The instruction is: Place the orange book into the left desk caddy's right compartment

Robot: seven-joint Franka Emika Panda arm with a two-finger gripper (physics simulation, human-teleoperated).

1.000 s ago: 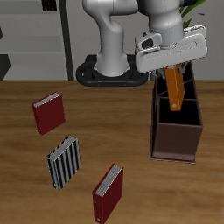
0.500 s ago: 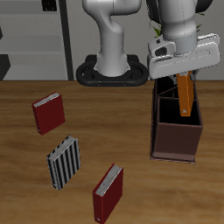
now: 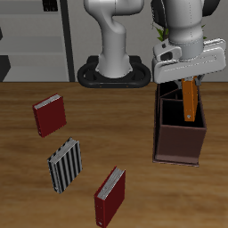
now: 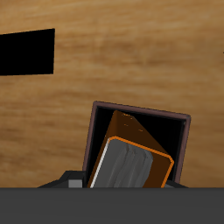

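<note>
My gripper (image 3: 187, 80) is shut on the orange book (image 3: 189, 100) and holds it nearly upright, hanging down from the fingers. The book's lower end is just inside the top of the left desk caddy (image 3: 179, 142), a dark maroon open-top box near the table's back edge. In the wrist view the orange book (image 4: 131, 164) with its pale page edges hangs over one rectangular section of the caddy (image 4: 140, 113). I take that section for the right compartment (image 4: 166, 133), but the other sections are out of view. The fingers show on either side of the book.
Two red books (image 3: 49, 115) (image 3: 110, 197) and a black-and-white striped book (image 3: 65, 166) lie on the wooden table, well away from the caddy. The robot's base (image 3: 111, 71) stands at the table's back.
The gripper carried the orange book sideways over the caddy, away from the other books, and turned it more upright. In the last half second it only sank slightly.
</note>
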